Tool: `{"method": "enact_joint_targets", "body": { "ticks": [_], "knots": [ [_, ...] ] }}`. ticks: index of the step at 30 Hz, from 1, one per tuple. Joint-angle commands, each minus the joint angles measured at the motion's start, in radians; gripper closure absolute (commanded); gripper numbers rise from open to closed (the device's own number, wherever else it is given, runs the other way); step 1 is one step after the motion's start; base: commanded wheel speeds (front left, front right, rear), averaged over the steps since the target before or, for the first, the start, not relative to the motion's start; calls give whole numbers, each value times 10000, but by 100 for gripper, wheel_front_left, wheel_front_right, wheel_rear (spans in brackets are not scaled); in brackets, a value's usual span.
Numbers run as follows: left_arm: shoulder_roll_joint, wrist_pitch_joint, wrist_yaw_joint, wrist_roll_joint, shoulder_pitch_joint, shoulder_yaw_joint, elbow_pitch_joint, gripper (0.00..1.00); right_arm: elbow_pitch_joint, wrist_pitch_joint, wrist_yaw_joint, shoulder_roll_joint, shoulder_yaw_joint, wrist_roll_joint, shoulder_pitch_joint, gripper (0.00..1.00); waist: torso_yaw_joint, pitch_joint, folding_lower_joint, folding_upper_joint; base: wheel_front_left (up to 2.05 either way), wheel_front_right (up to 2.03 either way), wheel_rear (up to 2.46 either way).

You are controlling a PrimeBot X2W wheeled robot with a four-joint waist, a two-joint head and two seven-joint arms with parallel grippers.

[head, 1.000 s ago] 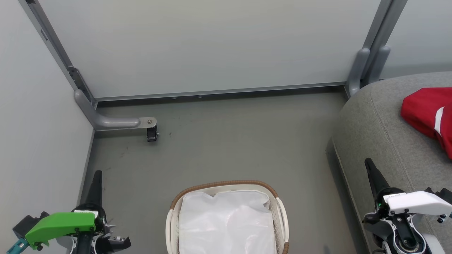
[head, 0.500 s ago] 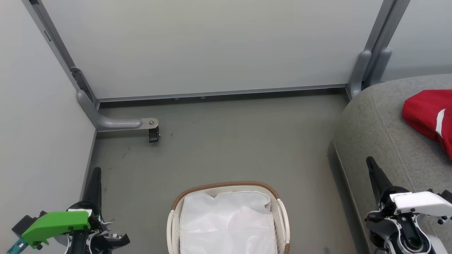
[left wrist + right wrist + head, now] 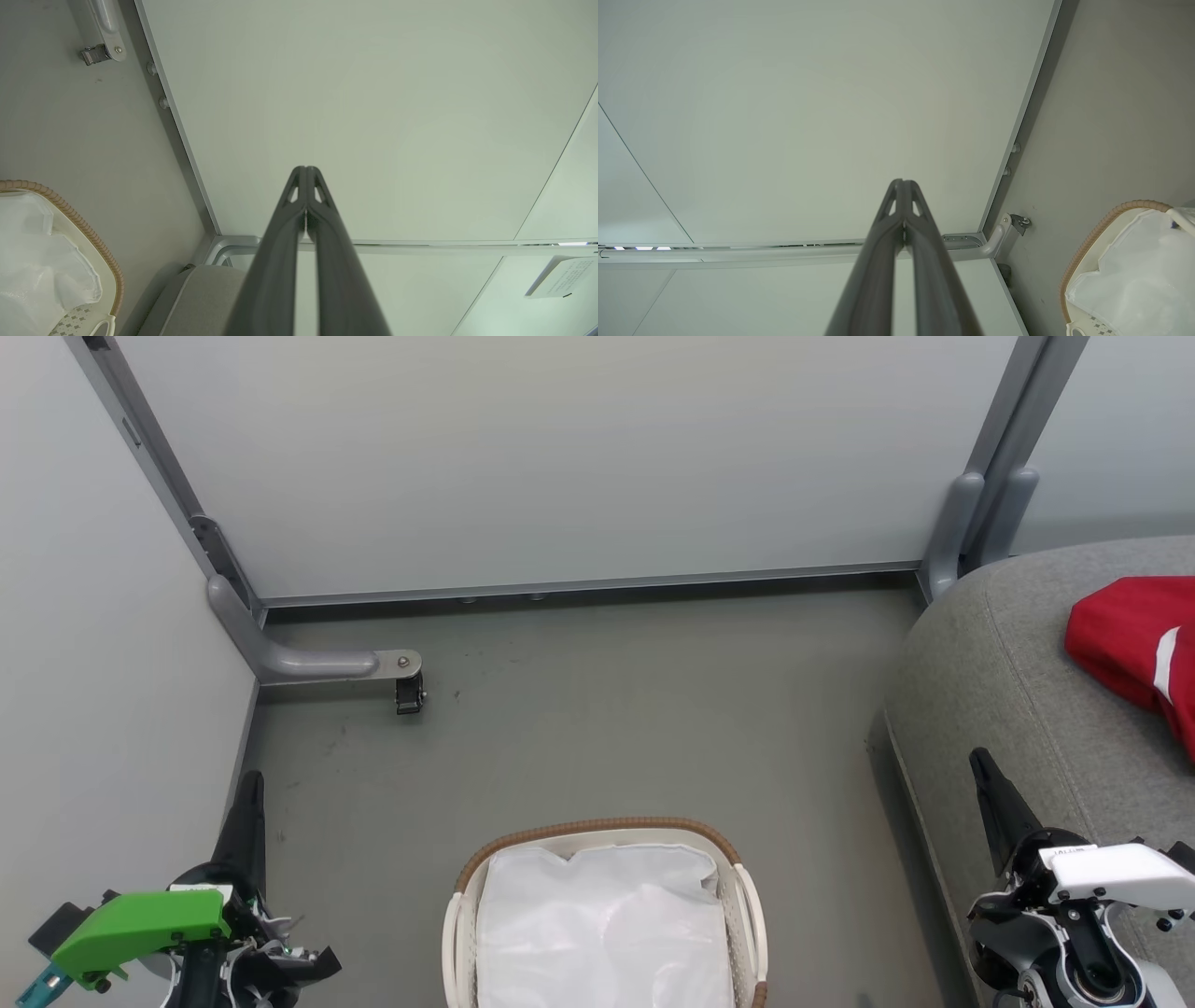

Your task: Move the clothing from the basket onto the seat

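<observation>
Looking down through the head camera, I see the clothing (image 3: 1134, 635) lying on the seat (image 3: 1008, 691) at the right edge of the picture. It is a red heap with a white band, cut off by the frame, and it sits in the same spot on the cushion as a second ago. The basket (image 3: 597, 825) stands on the floor (image 3: 607, 709) at the bottom centre, apart from the seat, and all I can make out in it is the white liner sheet (image 3: 597, 924), just as before. What has changed is small: the whole picture has slid a little, so the caster (image 3: 408, 693) on its grey bracket and the basket rim sit slightly lower in frame than a second ago. I put that down to the camera, not the things. My left gripper (image 3: 249, 784) is at the lower left, fingers pressed together into one dark blade and holding nothing; its wrist camera shows the two tips meeting against the pale wall panel (image 3: 373, 116). My right gripper (image 3: 980, 765) is at the lower right, against the seat's front edge in the picture, jaws likewise pressed together and empty, well apart from the clothing. Both have kept that closed pose across the second, and neither touches basket or cloth.
</observation>
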Motion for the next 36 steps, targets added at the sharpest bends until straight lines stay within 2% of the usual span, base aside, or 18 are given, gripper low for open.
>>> {"method": "enact_joint_targets", "body": {
  "ticks": [1,36],
  "knots": [
    [62,44,-32,-26,-121,20,-7,100,-39,26,-7,-59,-26,35,109,100,0,0,0,-1,0,0,0],
    [62,38,-32,-29,-118,16,-5,100,-38,24,-7,-60,-22,37,108,100,0,0,0,-1,0,0,0]
  ]
}}
